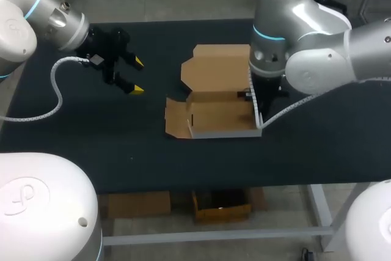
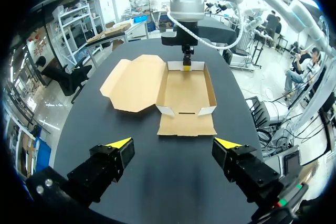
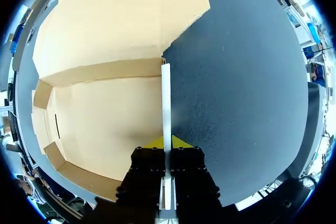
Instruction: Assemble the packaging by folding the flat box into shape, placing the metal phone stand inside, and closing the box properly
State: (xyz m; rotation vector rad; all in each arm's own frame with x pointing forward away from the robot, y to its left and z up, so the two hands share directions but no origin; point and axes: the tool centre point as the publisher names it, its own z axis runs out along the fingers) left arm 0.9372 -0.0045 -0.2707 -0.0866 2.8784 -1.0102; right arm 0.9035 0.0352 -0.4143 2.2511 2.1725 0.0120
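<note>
**Brown-and-white cardboard box (image 1: 220, 117) held by one wall**

Brown inside and white outside, the cardboard box sits near the middle of the black table (image 1: 91, 139) as an open, shallow tray; its wide lid (image 1: 217, 68) lies flat on the table on the side away from the robot; a loose end flap (image 1: 176, 117) lies flat off the end facing the left arm. The right gripper (image 3: 168, 142) comes straight down on the opposite wall (image 3: 166, 98); its yellow-tipped fingers are clenched on that thin white wall, one inside the tray and one outside. The left gripper (image 1: 138, 76) hangs over the table well apart from the box; its fingers are spread wide, released.
</note>
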